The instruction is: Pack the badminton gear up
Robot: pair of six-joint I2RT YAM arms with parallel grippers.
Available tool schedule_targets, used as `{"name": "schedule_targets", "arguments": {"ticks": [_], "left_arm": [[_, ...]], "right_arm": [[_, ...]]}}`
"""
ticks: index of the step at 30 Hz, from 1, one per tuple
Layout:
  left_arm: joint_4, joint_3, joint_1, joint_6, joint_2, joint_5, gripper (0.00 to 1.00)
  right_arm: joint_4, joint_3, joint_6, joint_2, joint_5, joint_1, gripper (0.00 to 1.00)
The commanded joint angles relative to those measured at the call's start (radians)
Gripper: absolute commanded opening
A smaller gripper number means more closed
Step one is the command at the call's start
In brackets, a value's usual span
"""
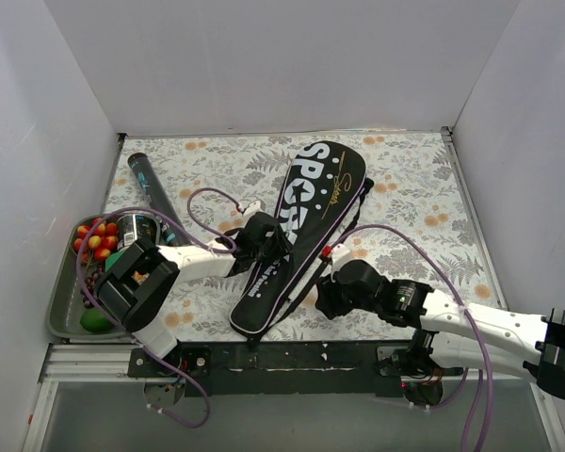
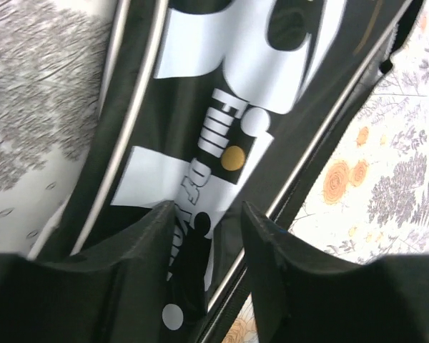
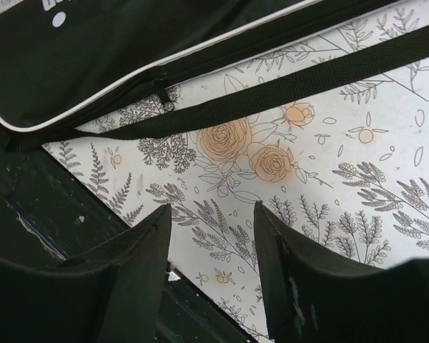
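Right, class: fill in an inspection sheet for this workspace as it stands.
Surface: floral cloth, flat.
Job's things: racket bag lying diagonally mid-table; shuttle tube at far left, outside it.
Clutter: tray of fruit and cans, near left.
Grippers: left gripper open over the bag; right gripper open over bare cloth beside the bag's strap.
Cables: purple cables looping along both arms.
Surroundings: white walls on three sides.
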Motion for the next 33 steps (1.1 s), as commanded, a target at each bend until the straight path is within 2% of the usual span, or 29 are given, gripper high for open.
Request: {"name": "schedule_targets", "arguments": {"ticks": [1,3,7,20,33], "left_arm": [[-0.205,-0.016,-0.016,0.077,0.116,0.028,0.49],[-0.205,-0.004,-0.016,0.114,0.134,0.039,0.56],[-0.215,0.001,-0.018,0.163,0.15,0.039,0.6],[-0.272,-0.004,-0.024,0.238,0.159,-0.009,0.56],[-0.272,-0.019,-0.024,0.261,0.121,-0.015,0.56]], "right_arm": [[0.078,0.028,-0.103,0.051,-0.076,0.0,0.59],[0.101,0.034,-0.135,0.074,-0.13,0.0,0.59],[0.124,0.063,-0.198,0.129,-0.149,0.009,0.59],[0.211,0.152,-0.333,0.307,-0.135,0.016,0.56],[0.38,0.127,-0.343,0.436,-0.169,0.016,0.55]]}}
